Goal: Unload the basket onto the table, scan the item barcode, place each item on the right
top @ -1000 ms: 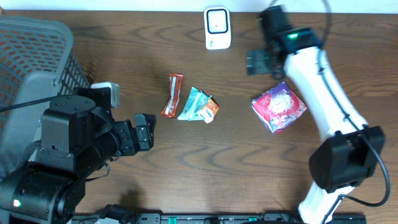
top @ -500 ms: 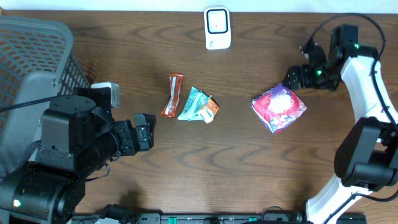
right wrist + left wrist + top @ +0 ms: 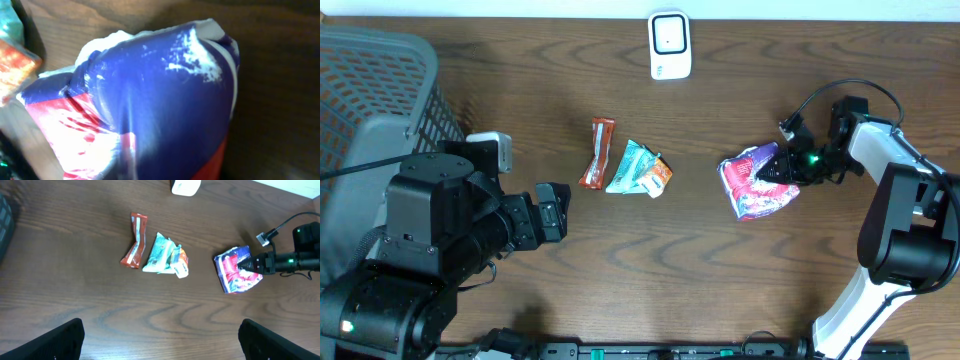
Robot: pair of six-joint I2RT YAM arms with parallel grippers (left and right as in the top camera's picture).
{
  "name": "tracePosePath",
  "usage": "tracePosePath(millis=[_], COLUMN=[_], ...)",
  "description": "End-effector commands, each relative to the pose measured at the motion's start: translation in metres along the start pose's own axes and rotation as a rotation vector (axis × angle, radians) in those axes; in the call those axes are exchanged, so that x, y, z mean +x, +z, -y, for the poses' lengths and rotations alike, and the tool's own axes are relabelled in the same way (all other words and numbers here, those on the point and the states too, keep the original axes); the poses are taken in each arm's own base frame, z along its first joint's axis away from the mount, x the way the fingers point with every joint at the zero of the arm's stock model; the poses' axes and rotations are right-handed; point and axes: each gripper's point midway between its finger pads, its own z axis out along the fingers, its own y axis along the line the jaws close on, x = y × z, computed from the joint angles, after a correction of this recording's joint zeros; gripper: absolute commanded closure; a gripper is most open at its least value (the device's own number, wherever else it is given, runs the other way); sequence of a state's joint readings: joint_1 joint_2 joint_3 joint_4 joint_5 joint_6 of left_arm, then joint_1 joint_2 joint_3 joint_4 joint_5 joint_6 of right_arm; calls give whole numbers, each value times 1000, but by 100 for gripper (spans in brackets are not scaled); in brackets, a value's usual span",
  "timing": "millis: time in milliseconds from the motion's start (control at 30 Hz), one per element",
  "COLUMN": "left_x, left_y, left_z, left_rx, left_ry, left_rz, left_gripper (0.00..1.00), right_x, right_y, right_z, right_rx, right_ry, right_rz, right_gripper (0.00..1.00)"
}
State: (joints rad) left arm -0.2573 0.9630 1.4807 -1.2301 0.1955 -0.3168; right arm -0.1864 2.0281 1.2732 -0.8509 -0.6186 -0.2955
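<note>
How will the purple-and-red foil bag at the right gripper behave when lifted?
The crinkled purple-and-red foil bag puckers where the right gripper pinches it, so it is probably floppy and may sag. Its film shines in the wrist view, so it could slip. It looks puffy, likely light.

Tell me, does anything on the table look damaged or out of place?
The purple-and-red bag looks squashed: the right tool pinches one edge, and it bulges and creases. Nothing else stands out.

The scanner lies behind the wrappers, pouch to their right, basket far left.
</note>
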Motion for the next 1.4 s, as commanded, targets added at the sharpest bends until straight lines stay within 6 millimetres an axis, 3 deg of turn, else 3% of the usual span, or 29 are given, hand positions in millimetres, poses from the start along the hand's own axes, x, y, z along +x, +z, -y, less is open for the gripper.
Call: tracePosePath(millis=[0, 200, 267, 433, 567, 700, 867, 1100, 1367], left_x=[-1, -1, -1, -1, -1, -1, -1, -1, -1], left_y=[-2, -2, -2, -2, -2, -2, -2, -2, -2], left_z=[-1, -1, -1, -1, -1, -1, -1, -1, -1], left_rx=[-5, -5, -5, -5, -5, -5, -5, -5, -5], left_ry=[5, 5, 5, 5, 5, 5, 5, 5, 5], left_rz=[8, 8, 8, 8, 8, 8, 8, 8, 8], left_gripper=[2, 2, 2, 2, 2, 2, 2, 2, 2], right_x=[10, -30, -54, -109, -154, -193, -215, -245, -255], right_y=[12, -15, -33, -59, -63, -53, -41, -45, -26], right_z=[-4, -50, -73, -106, -137, -152, -169, -211, -190], right_rx=[-22, -229, -306, -354, -382, -260, -132, -192, -169], right_ry=[119, 178, 188, 265, 249, 334, 384, 298, 347], right_rz=[-44, 77, 141, 278, 418, 608, 795, 1011, 1056], right_gripper=[99, 99, 99, 99, 99, 99, 99, 99, 98])
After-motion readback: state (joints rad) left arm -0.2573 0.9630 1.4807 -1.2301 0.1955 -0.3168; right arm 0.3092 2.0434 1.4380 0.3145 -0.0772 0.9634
